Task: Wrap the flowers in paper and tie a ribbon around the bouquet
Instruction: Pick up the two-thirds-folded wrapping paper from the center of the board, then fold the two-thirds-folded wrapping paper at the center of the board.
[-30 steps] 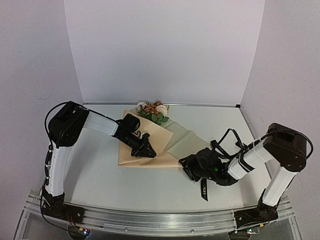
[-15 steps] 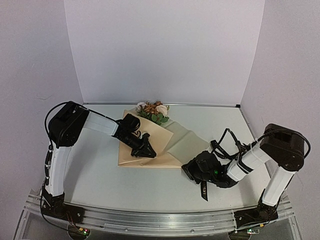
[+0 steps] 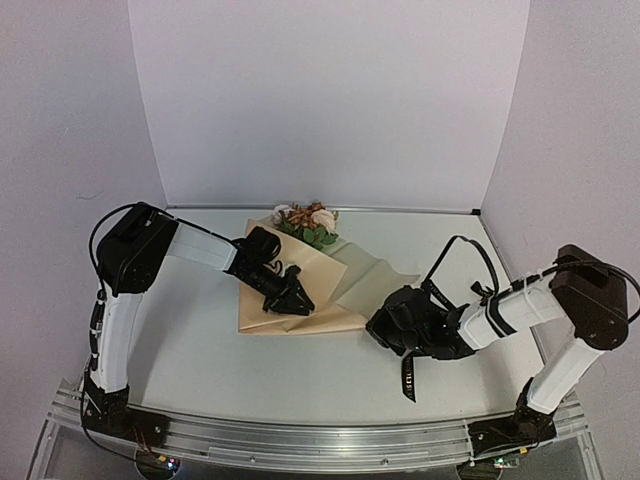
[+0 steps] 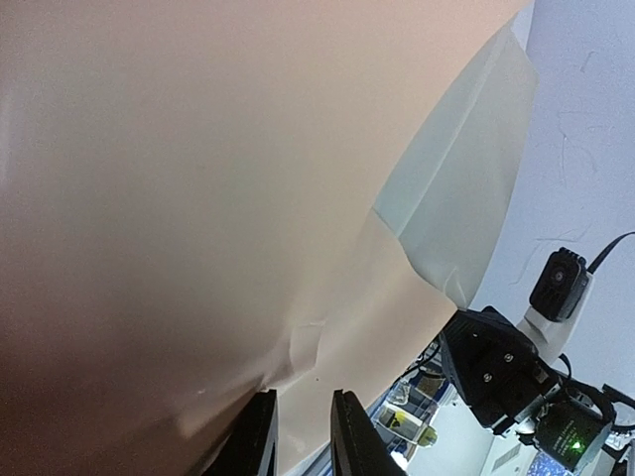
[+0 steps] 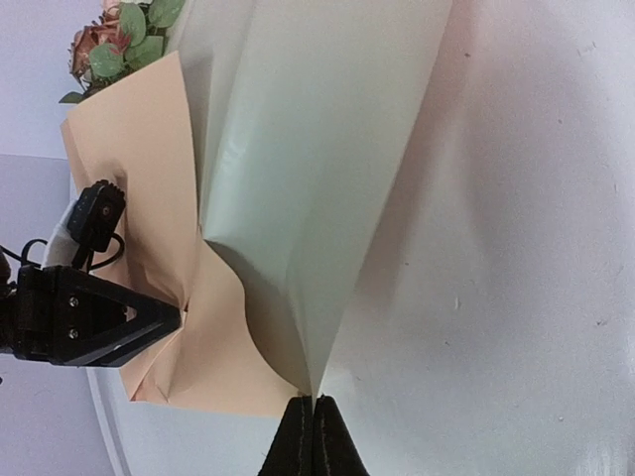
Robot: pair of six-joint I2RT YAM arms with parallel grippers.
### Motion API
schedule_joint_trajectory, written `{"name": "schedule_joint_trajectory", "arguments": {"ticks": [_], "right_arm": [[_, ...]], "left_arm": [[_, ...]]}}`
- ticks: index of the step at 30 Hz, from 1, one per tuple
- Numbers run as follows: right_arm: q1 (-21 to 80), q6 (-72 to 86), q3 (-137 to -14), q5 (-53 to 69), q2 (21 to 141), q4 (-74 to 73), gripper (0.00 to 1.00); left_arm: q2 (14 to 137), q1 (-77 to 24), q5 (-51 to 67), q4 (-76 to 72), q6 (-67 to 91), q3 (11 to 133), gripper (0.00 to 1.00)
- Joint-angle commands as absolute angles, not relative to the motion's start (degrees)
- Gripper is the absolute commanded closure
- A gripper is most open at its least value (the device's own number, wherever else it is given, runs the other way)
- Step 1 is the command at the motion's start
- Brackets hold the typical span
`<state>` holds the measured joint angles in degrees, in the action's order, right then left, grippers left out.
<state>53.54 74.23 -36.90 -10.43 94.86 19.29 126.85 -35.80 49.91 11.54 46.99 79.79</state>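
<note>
Lying mid-table (image 3: 200, 350), the paper (image 3: 300, 285) is seen partly folded, with the flowers (image 3: 308, 225) at its 12 o'clock end, blooms showing past the edge. Its pale flap toward 3 o'clock is pinched at the 5 o'clock tip by the right gripper (image 5: 313, 436), jaws pressed together on it. The left gripper (image 4: 301, 436) is set on the tan fold, jaws narrowly apart. The ribbon (image 3: 407, 378) is seen at 6 o'clock of the right gripper.
</note>
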Motion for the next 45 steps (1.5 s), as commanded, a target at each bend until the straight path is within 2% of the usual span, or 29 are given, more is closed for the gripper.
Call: {"name": "schedule_joint_trajectory", "arguments": {"ticks": [1,5,8,19,27,34,45], "right_arm": [[54.5,72.1,-40.7,-14.2,92.3,6.9,1.0],[55.2,72.3,-41.4,-14.6,91.7,4.1,1.0],[55.7,72.3,-41.6,-15.7,90.8,1.5,1.0],[55.7,70.1,-46.0,-16.9,91.4,-4.0,1.0],[55.8,69.2,-49.6,-17.1,91.6,-8.0,1.0],[55.8,69.6,-50.9,-16.2,90.6,-11.0,1.0],[55.8,70.0,-51.6,-15.9,91.1,-12.9,1.0]], "left_arm": [[124.4,-37.1,53.4,5.2,50.1,79.7,0.78],[123.4,-37.7,56.1,-4.2,56.1,76.5,0.79],[122.3,-37.8,56.2,-5.4,57.3,74.8,0.79],[121.7,-38.6,56.5,1.5,51.4,72.1,0.8],[122.9,-39.3,55.9,9.2,45.5,74.9,0.75],[120.6,-39.5,58.2,6.2,46.9,73.7,0.71],[120.0,-40.6,58.6,6.4,46.8,73.5,0.71]]}}
